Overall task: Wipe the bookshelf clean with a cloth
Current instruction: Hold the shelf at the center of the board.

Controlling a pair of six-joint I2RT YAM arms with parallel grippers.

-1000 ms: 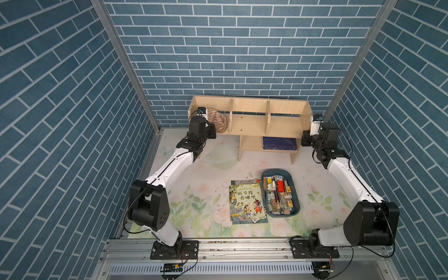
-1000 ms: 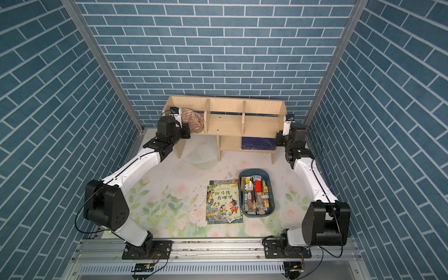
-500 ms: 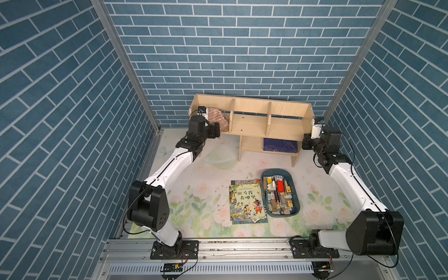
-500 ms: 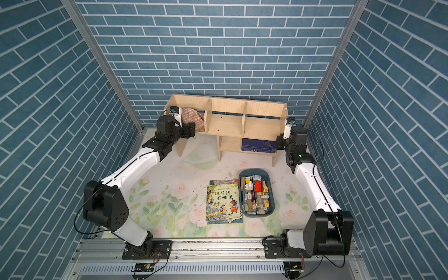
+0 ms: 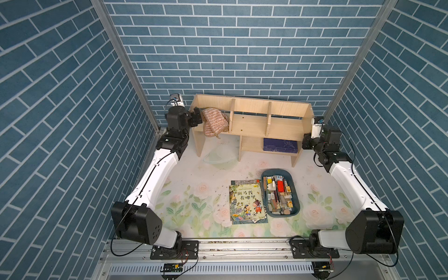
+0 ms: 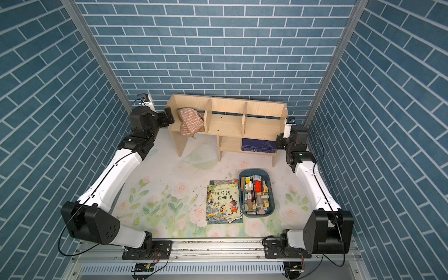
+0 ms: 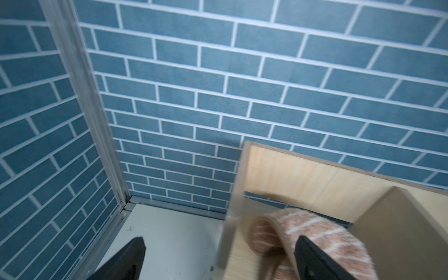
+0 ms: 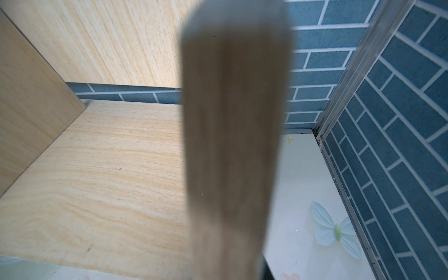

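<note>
Wood, pale and plain, makes up the bookshelf (image 5: 249,123), the biggest thing on the flowered tabletop (image 5: 194,194); it stands near the back wall, between the two arms. The right gripper (image 5: 306,143) sits at the shelf's end plank. In the right wrist view that plank's edge runs straight down the middle with a dark finger tip tight beside it, so the jaws look narrowly closed on the plank, probably to steady the shelf for wiping. The cloth (image 5: 214,121) lies bunched in the end compartment nearest the left arm, one fold hanging over the front edge. The left gripper (image 5: 196,116) hangs beside it with jaws wide, one finger outside the end plank and one inside by the cloth, holding nothing; the cloth would need gripping before any wiping stroke. As for what holds what, the other two upper compartments are bare, and the lower shelf carries a flat dark blue book (image 5: 280,145). A picture book (image 5: 246,201) lies flat nearer the front, just beside a blue tray (image 5: 297,208) packed with small boxes and bits too small to name.
</note>
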